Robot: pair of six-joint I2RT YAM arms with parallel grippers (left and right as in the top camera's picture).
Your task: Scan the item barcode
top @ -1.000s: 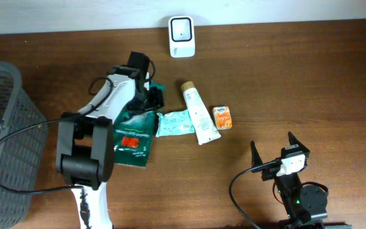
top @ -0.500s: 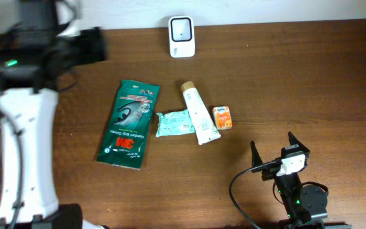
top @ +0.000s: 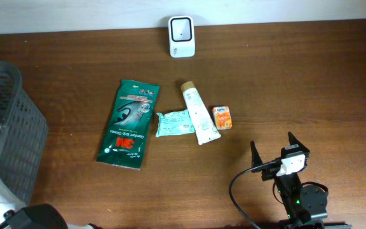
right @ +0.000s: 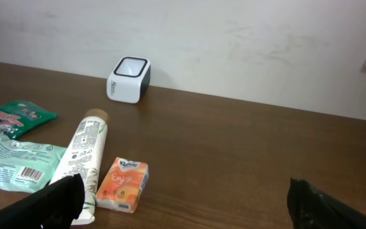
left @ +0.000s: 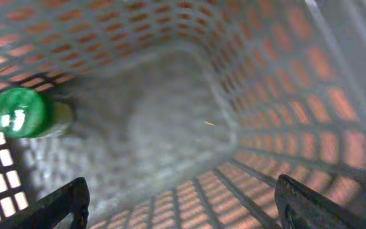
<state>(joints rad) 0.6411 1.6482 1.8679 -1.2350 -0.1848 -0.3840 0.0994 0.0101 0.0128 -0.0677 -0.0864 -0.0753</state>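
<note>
Where the bench (top: 297, 83) meets the wall, the scanner (top: 182, 35) stands, white, window facing up. Four items lie near it on the open wood in a loose row.
- Pouch (top: 129, 123): green, flat, printed side up, leftmost in the row and tilted.
- Packet (top: 173, 123): teal, flat, between pouch and tube, its right edge touching the tube. The right wrist view shows a barcode label on it.
- Tube (top: 199, 113): white, lying down, tan cap toward the scanner.
- Tissue pack (top: 222, 117): small, orange, just beside the tube's crimped end.

Basket (top: 11, 127): grey mesh, at the bench's left edge, well apart from the row. The left wrist view looks down into it. A green item (left: 21, 114) lies on the floor against one wall — blurred, kind unclear.

Left jaws: above the basket, spread wide, with one fingertip (left: 62, 203) at each lower corner of the view and nothing between them.

Right jaws: low at the near edge of the bench, well apart from the items and pointed toward them — spread wide and empty, fingertips (top: 254, 152) far apart in the overhead view.
</note>
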